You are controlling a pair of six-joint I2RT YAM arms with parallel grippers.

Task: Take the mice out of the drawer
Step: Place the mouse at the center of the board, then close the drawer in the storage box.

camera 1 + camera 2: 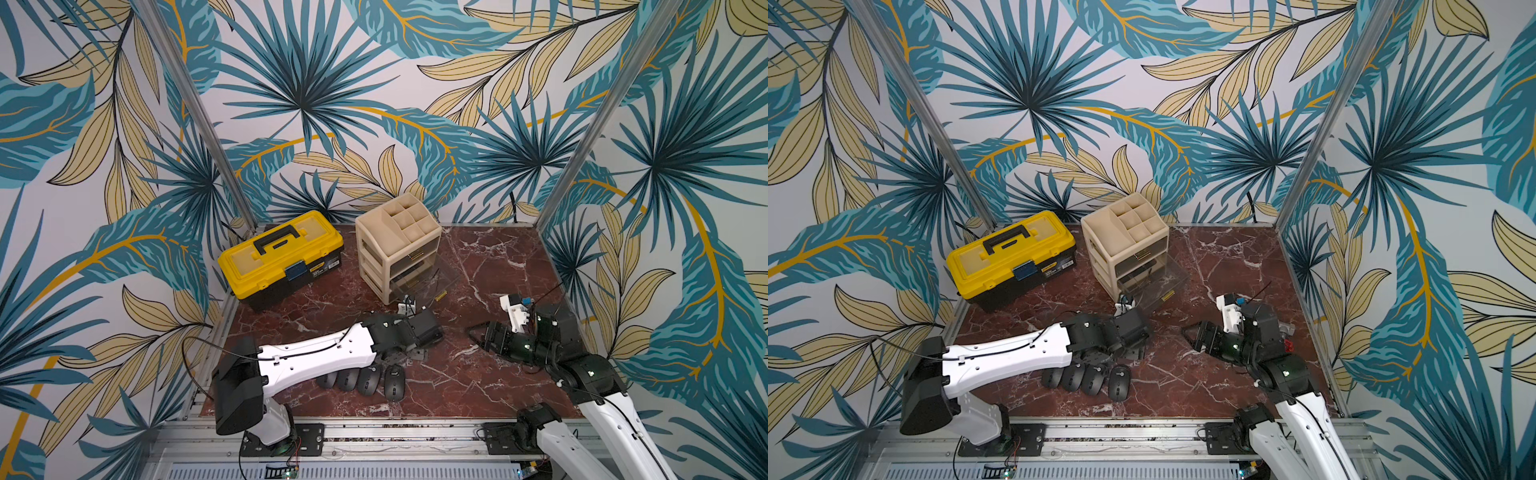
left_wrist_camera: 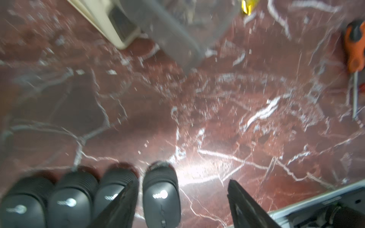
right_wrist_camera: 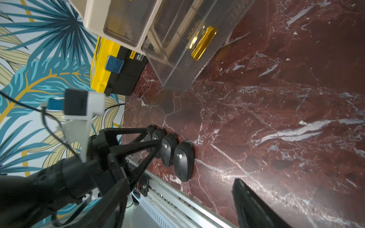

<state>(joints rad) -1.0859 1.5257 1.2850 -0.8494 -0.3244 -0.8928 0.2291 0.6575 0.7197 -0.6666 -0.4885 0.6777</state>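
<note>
**Four mice on the table, drawer looks emptied**

Four mice (image 1: 368, 380) lie side by side on the marble table (image 1: 478, 386), near its front edge. They are well apart from the clear drawer (image 3: 177, 65), which stands pulled out of the beige organizer (image 1: 395, 237). Through its walls the drawer looks empty (glare hides part of its floor, and the left arm overlaps the row in both top views, so more mice may go unseen). On that reading the unloading is mostly or wholly done.

The left gripper (image 2: 183, 183) hangs over the end mouse of the row with its jaws spread wide, grasping nothing. The right gripper (image 1: 473, 336) is likewise spread and empty, high over bare marble.

The stretch of table between the two grippers offers free room to move. The row sits just beside the front rail (image 1: 395, 432), so a forward nudge could push a mouse off the marble. At the back, the yellow toolbox (image 1: 278, 257) crowds one side of the organizer.
</note>
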